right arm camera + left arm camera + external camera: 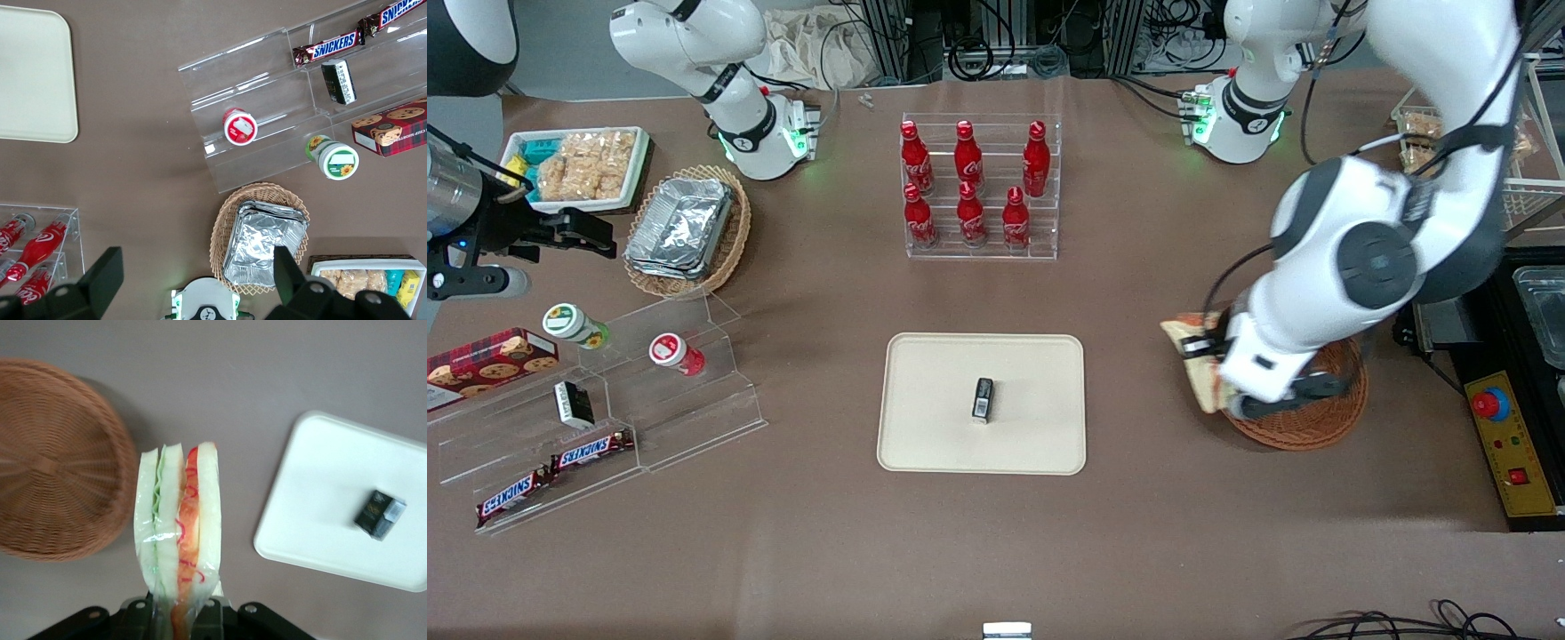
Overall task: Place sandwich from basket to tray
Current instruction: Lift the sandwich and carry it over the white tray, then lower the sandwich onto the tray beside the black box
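One sandwich [177, 533] pinched in jaws of gripper [179, 613], held above surface [1138, 524] between basket [57, 460] and tray [320, 507]. One small dark packet [379, 514] on tray. Six red bottles [971, 182] in acrylic rack.

Sandwich [179, 533]: wrapped triangular wedge, pale bread layers with green and red-orange filling along the cut edge. It is clamped at its narrow end in the gripper [179, 617], jaws closed on it, standing edge-on and lifted clear of the bench, beside the basket rim on the side facing the tray.

Basket [53, 460]: round, shallow, reddish-brown wicker, nothing in it, sitting on the bench toward the working arm's end; partly covered by the arm in the front view.

Tray [934, 418]: flat cream-beige rectangle, rounded corners, low rim, mid-bench, well apart from the basket. One small dark packet [983, 399] lies near its centre.
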